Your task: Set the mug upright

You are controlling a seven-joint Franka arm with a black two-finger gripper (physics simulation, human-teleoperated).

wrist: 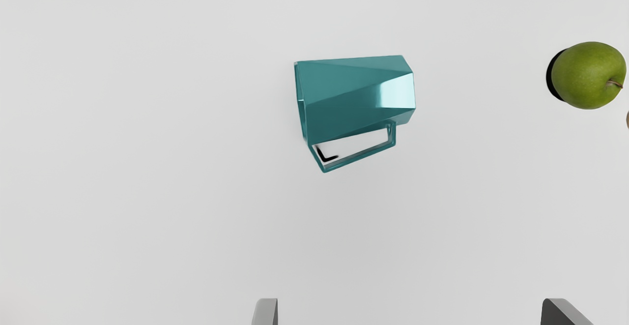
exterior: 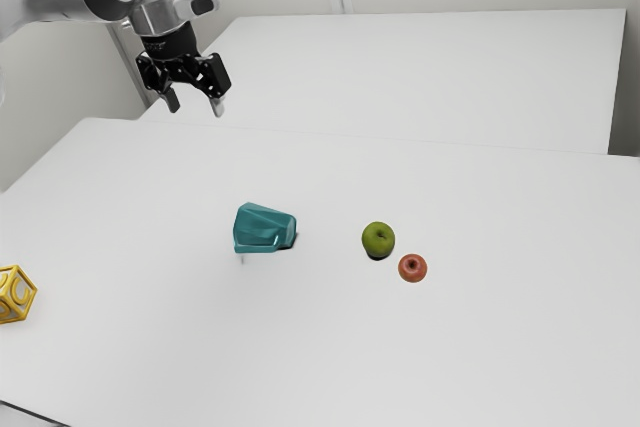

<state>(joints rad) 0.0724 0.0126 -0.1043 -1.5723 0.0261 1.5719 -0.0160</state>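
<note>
My gripper point(exterior: 195, 107) hangs well above the table in the exterior view's upper left, its two fingers apart with nothing between them. In the wrist view the fingertips of the gripper point(wrist: 410, 311) stand wide apart at the bottom edge. A teal faceted mug point(exterior: 264, 228) lies on its side on the table, below the gripper and more to the exterior view's right. Seen from the hand, the mug point(wrist: 356, 89) has its angular handle out to the side nearer the fingers, and its rim end faces away from the green apple.
The green apple point(exterior: 378, 239) and a reddish round fruit point(exterior: 412, 268) sit on the white table point(exterior: 300, 347), to the mug's right in the exterior view. A yellow openwork block point(exterior: 14, 294) stands at the exterior view's left edge.
</note>
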